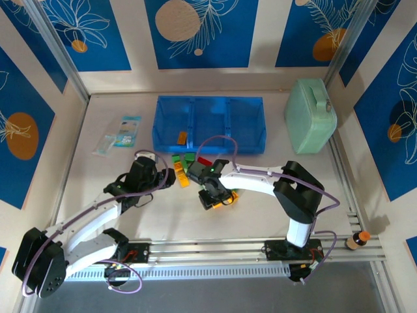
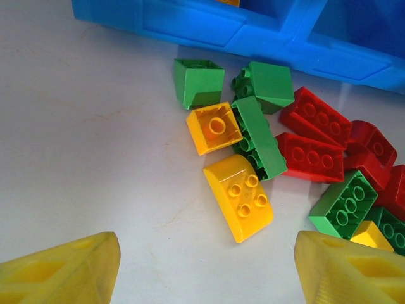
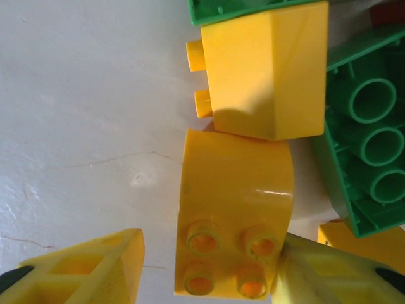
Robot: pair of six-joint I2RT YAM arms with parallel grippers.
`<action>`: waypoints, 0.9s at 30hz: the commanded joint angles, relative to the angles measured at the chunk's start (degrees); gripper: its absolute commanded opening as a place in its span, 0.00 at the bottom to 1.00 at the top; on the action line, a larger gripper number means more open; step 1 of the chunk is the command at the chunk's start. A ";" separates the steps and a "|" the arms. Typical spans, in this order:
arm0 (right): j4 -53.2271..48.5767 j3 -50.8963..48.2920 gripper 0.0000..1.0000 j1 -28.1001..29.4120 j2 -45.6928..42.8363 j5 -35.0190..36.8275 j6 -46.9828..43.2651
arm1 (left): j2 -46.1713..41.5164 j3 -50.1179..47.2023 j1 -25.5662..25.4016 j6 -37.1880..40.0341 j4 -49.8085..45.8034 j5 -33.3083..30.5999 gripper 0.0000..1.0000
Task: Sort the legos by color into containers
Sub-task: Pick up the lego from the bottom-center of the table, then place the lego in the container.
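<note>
The containers (image 1: 208, 124) sit at the far middle of the table (image 1: 260, 208), one brick (image 1: 183, 137) in what seems the left compartment. The legos (image 1: 185, 160) lie heaped just before them. A packet (image 1: 120, 135) lies to their left, a lidded case (image 1: 310, 124) to their right, and a bottle (image 1: 357, 240) at the near right corner.

Open table (image 2: 76, 158) left of the lego pile (image 2: 256, 136), plenty of room there; blue containers (image 2: 190, 25) wall off the back, and the pile packs tight rightward.
</note>
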 commanded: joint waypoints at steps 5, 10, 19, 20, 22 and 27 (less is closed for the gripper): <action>-3.24 3.79 0.37 1.58 2.31 2.28 1.47 | -1.08 -1.24 -0.42 -0.16 0.20 -0.35 0.73; -4.97 7.80 0.32 2.75 -0.08 3.84 1.85 | -2.95 -1.82 -0.46 0.12 -0.69 -1.36 0.73; -5.51 27.11 0.32 -2.67 4.08 4.82 -5.01 | -6.59 -3.89 -0.70 -1.78 -2.24 -0.38 0.72; -5.08 29.41 0.32 -3.53 5.55 4.53 -5.86 | -7.38 -4.32 -0.85 -2.18 -2.27 -0.52 0.72; -5.05 35.42 0.32 -5.75 9.51 2.88 -7.14 | -8.93 -5.05 -1.06 -2.95 -2.74 -0.66 0.71; -5.96 48.40 0.31 -9.21 18.77 0.82 -9.05 | -11.32 -5.30 -2.74 -3.48 -5.62 -1.81 0.71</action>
